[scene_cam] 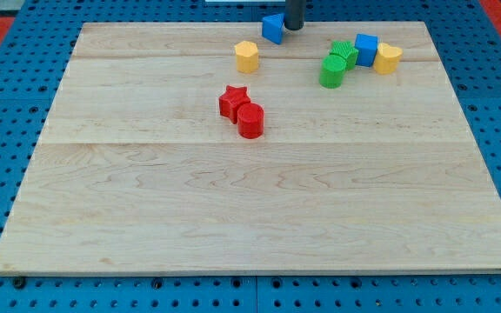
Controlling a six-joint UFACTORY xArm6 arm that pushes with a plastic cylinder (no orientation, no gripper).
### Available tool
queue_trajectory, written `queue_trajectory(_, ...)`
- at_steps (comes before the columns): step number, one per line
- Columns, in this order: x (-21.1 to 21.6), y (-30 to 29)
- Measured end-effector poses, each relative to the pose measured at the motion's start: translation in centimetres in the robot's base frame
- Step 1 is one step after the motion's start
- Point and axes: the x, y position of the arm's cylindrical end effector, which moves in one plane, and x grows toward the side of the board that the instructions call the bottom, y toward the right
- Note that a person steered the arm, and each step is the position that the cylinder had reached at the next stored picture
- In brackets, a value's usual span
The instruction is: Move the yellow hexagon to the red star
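Observation:
The yellow hexagon [247,56] stands near the view's top, left of centre. The red star [232,101] lies below it, toward the board's middle, touching a red cylinder [250,120] at its lower right. My tip [294,27] is at the top edge of the board, just right of a blue block [273,28] and up and to the right of the yellow hexagon, apart from it.
At the top right sits a cluster: a green cylinder [331,71], a green block [344,53], a blue cube [366,49] and a yellow heart-like block [387,58]. The wooden board [259,217] lies on a blue perforated table.

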Motion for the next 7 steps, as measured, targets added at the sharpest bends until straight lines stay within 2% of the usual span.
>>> queue_trajectory(1,0.6,-5.9)
queue_trajectory(2,4.3,-14.2)
queue_trajectory(3,7.4,-17.2)
queue_trajectory(5,4.4,-15.3)
queue_trajectory(7,4.8,-11.6)
